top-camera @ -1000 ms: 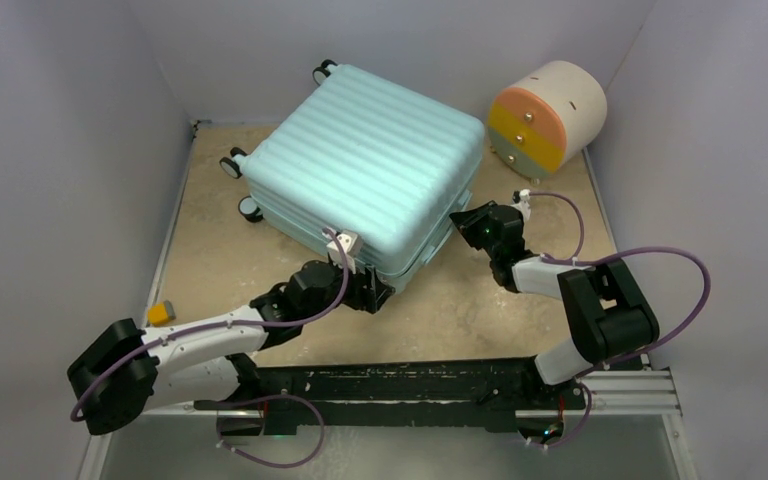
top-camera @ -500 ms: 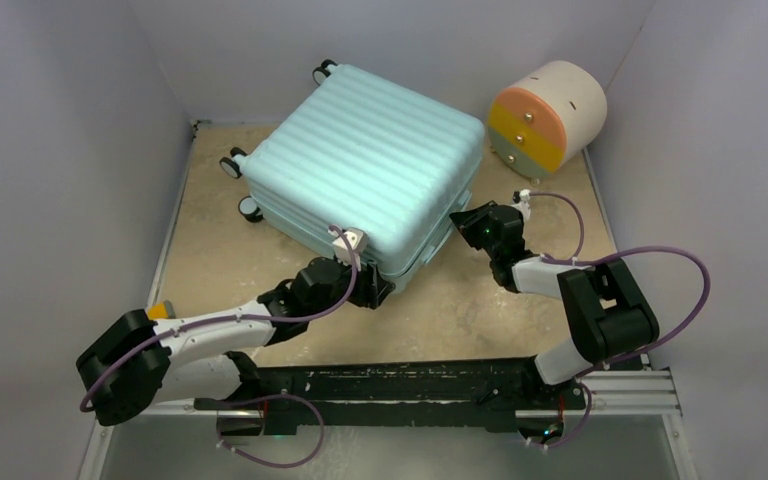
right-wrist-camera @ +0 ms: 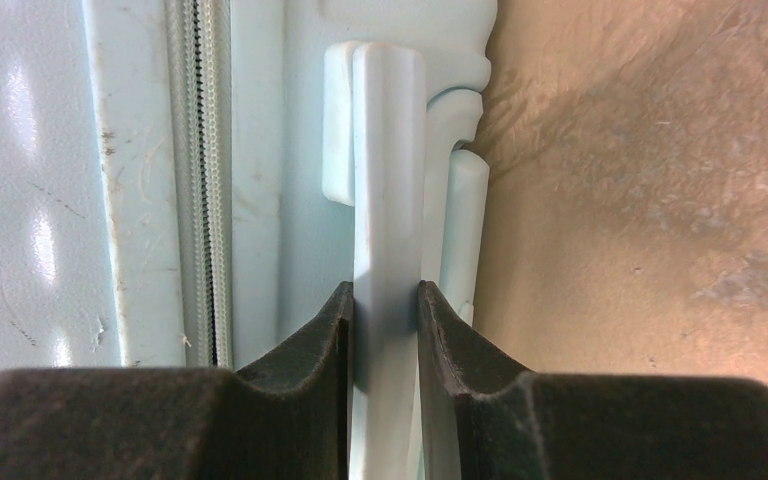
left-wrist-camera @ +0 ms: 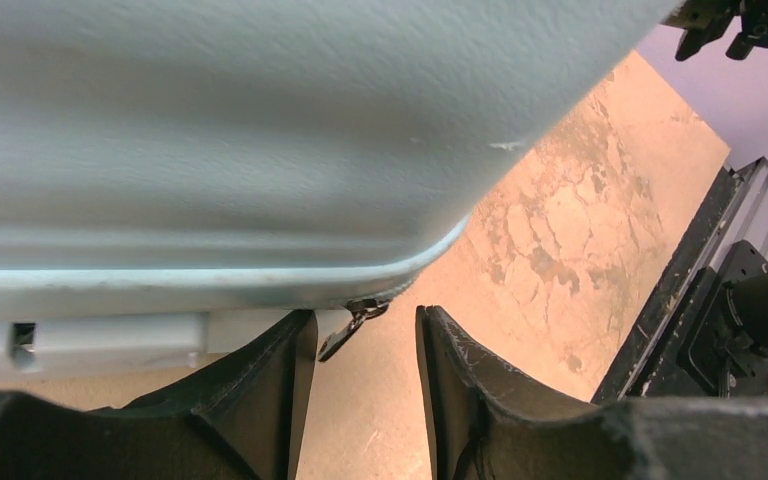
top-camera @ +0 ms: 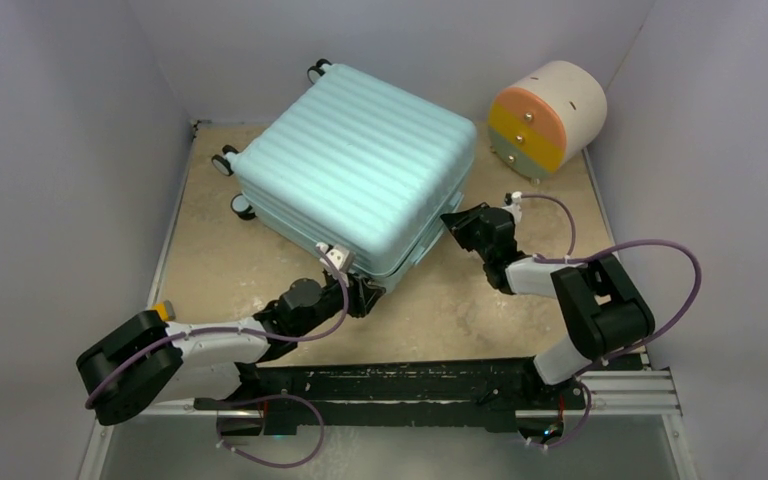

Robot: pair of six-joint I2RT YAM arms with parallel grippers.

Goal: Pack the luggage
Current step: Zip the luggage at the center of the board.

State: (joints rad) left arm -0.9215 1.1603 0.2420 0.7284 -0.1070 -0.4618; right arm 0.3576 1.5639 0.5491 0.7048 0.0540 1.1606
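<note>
The luggage is a pale teal ribbed suitcase lying flat and closed on the tan table. My left gripper is at its near corner, a little above the table. In the left wrist view the shell fills the top. My left gripper is open, and a small dark zipper pull hangs between the fingers beside the left one. My right gripper is at the suitcase's right side. In the right wrist view it is shut on the pale teal side handle, beside the zip line.
A round cream drawer unit with orange, yellow and green fronts stands at the back right. Grey walls close in on the left, back and right. A black rail runs along the near edge. A small orange block lies by the left arm.
The suitcase has shifted a little left. My right gripper has moved left with the handle. My left arm has turned its gripper a little at the corner.
</note>
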